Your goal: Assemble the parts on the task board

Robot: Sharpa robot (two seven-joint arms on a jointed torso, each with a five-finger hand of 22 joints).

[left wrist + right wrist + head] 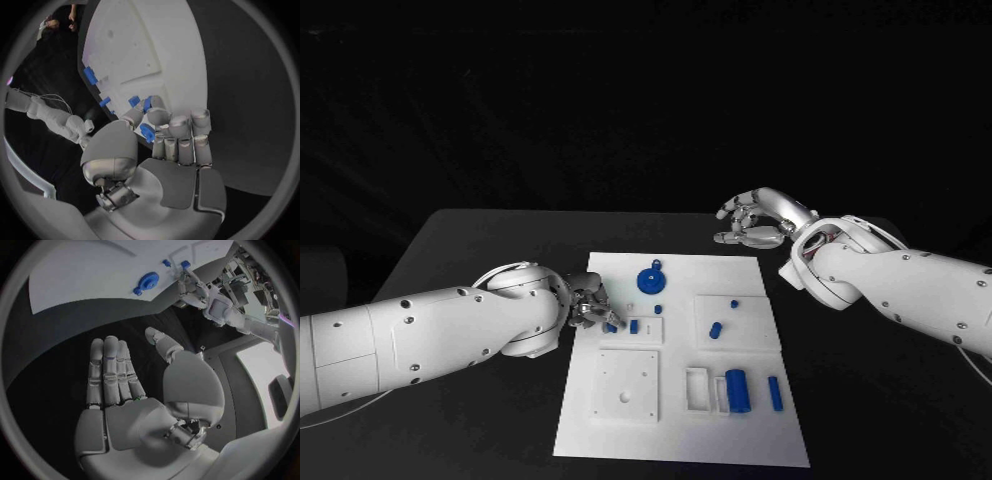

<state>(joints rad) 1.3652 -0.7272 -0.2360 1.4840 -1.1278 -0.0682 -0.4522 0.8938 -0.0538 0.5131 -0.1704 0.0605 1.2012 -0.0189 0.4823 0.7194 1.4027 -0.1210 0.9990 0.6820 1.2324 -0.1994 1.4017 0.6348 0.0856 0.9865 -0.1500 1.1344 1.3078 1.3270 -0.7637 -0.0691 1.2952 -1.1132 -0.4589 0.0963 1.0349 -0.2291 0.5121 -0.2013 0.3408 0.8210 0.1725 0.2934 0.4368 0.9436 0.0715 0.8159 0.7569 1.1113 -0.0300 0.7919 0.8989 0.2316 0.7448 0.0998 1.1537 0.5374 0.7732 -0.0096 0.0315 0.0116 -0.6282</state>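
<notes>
The white task board (678, 430) lies in the middle of the table. My left hand (590, 304) is at the board's left edge and pinches a small blue part (147, 132) between its thumb and fingers, just over the board (150, 45). Another small blue part (635, 326) stands on the board right beside those fingertips. My right hand (762, 218) hovers beyond the board's far right corner with its fingers apart and its palm (134, 415) empty. A blue wheel (652, 279) lies on the far part of the board (94, 270).
More blue parts lie on the board: two small pegs (734, 301) (715, 329) to the right, and a thick cylinder (737, 390) with a slim bar (775, 393) near the front. A raised white block (627, 384) sits front left. Black table (473, 240) surrounds the board.
</notes>
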